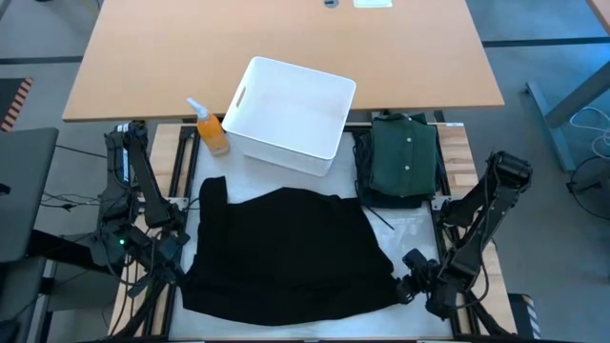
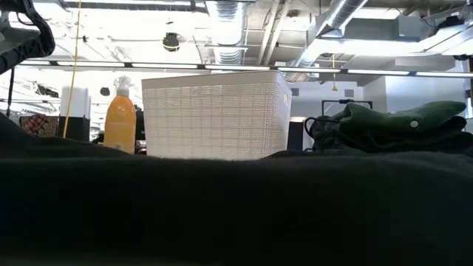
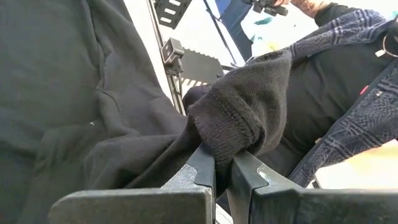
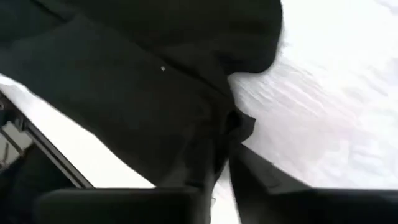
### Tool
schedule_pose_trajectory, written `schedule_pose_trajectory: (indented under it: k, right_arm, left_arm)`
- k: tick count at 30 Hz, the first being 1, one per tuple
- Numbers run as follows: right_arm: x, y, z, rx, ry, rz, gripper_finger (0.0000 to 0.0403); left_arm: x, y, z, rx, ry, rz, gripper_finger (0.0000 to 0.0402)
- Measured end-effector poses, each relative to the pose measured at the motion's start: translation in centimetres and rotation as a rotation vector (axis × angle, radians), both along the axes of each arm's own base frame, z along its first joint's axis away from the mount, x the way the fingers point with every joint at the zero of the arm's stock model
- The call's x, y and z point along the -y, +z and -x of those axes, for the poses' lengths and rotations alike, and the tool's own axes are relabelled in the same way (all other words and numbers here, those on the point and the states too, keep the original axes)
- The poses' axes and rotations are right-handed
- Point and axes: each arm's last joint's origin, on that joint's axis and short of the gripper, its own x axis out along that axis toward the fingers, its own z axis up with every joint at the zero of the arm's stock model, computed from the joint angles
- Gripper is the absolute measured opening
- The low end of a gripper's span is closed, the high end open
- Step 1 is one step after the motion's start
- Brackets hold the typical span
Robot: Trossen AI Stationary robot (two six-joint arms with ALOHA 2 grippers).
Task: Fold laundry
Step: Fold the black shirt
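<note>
Two dark, matte arms are showing at the lower left and lower right of the high view, each built of slim black links joined by bulkier rounded joints, with thin black cables trailing beside the left one. The left claw [image 3: 222, 171] is showing flat, grey-black fingers with stepped, notched inner edges, and the right claw [image 4: 224, 168] is showing equally dark, smooth fingers on a broad black crossbar.

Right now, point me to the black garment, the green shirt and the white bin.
black garment [image 1: 286, 248], high view, middle of the spread cloth.
green shirt [image 1: 403, 157], high view, along the button placket.
white bin [image 1: 286, 148], high view, near outer wall.
</note>
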Motion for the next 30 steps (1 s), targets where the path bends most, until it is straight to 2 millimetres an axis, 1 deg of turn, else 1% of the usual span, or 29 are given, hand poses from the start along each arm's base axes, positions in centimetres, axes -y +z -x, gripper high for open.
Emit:
schedule_pose_trajectory:
  k: [2, 3, 6, 9, 13, 15, 18, 20, 22, 25, 27, 30]
  right_arm:
    - [0.0, 0.2, 0.0, 0.008, 0.019, 0.003, 0.0029]
    - [0.1, 0.3, 0.0, 0.02, 0.028, 0.008, 0.0018]
    - [0.3, 1.0, 0.0, 0.071, 0.04, 0.014, 0.0016]
    - [0.8, 2.0, 0.2, 0.098, 0.097, 0.047, 0.0014]
    - [1.8, 4.5, 0.4, 0.202, 0.182, 0.214, 0.0009]
    - [2.2, 5.7, 0.4, 0.268, 0.225, 0.303, 0.0009]
    - [2.8, 7.4, 0.4, 0.332, 0.279, 0.367, 0.0009]
    - [3.1, 8.1, 0.5, 0.338, 0.315, 0.391, 0.0009]
    - [3.5, 8.8, 0.7, 0.341, 0.336, 0.408, 0.0009]
    - [4.5, 9.3, 1.0, 0.316, 0.33, 0.44, 0.0009]
    - [5.2, 9.3, 1.2, 0.28, 0.309, 0.457, 0.0009]
    - [6.0, 8.9, 1.0, 0.234, 0.268, 0.499, 0.0009]
  left_arm:
    - [0.0, 0.0, 0.0, -0.008, 0.004, 0.011, 0.0]
    - [0.0, 0.0, 0.0, -0.012, 0.003, 0.015, 0.0]
    - [0.1, 0.1, 0.0, -0.002, 0.0, 0.021, 0.0]
    - [0.2, 0.6, -0.1, 0.059, -0.017, 0.024, 0.0]
    - [0.1, 1.4, -0.1, 0.142, -0.04, 0.034, 0.0]
    - [0.0, 2.1, 0.0, 0.214, -0.055, 0.047, 0.0]
    - [-0.5, 4.1, 0.1, 0.394, -0.073, 0.069, 0.0]
    - [-1.1, 6.0, 0.2, 0.531, -0.069, 0.035, 0.0]
    - [-1.8, 7.8, 0.4, 0.668, -0.056, -0.065, 0.0]
    - [-2.9, 10.3, 0.5, 0.84, 0.019, -0.262, 0.0]
    - [-3.7, 11.8, 0.5, 0.906, 0.098, -0.363, 0.0]
    - [-4.7, 13.3, 0.6, 0.957, 0.177, -0.427, 0.0]
